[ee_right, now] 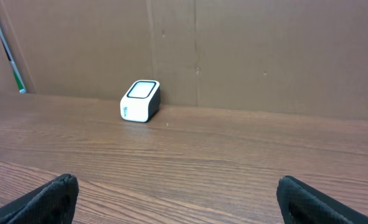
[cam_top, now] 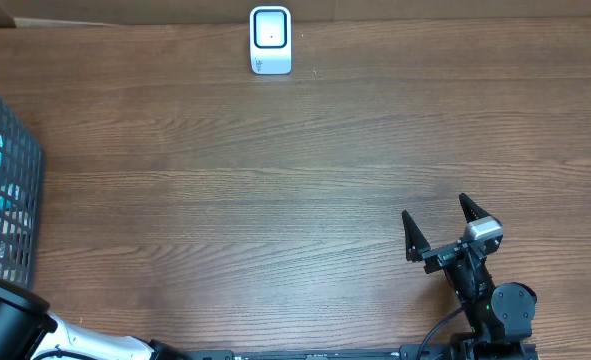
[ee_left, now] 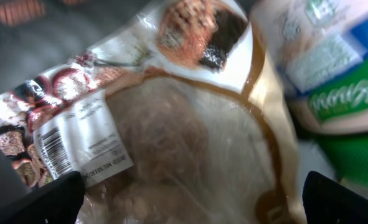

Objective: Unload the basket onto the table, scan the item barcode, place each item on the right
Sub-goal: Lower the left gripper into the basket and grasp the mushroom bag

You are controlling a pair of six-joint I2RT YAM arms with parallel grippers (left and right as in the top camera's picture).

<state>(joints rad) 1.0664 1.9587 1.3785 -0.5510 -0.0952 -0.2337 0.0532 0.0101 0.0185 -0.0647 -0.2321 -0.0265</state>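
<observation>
- The left gripper [ee_left: 190,208] is pictured spread wide in the left wrist view. Its dark fingertips [ee_left: 43,202] sit at the btm corners of the frame, and nothing is clamped btwn them.
- A clear bag [ee_left: 171,137] of brownish baked goods is seen just beneath the open jaws, filling the space btwn them. Whether it is touched cannot be told.
- A white label [ee_left: 78,140] w/ a barcode [ee_left: 53,152] is shown face-up on the bag's left part, just above the left-hand fingertip in frame.
- The bag is seen lying among other packs. A green-and-white pack [ee_left: 342,102] is blurred at right, just beside it, w/ a blue-and-white pack [ee_left: 333,46] above that.
- A dark mesh basket [cam_top: 10,170] is seen at the left edge of the table [cam_top: 275,190] in the overhead view. Teal and white packaging is glimpsed through its wall, but the contents are too hidden to be named.
- The left arm [cam_top: 5,330] is caught only at the overhead's lower-left corner, next to the basket.
- The right gripper [cam_top: 435,206] is shown wide and empty over bare wood at lower right, well apart from the basket.
- A white scanner [cam_top: 271,40] is pictured upright at the table's far edge, against a cardboard wall [ee_right: 233,50]. It is well apart from both grippers.
</observation>
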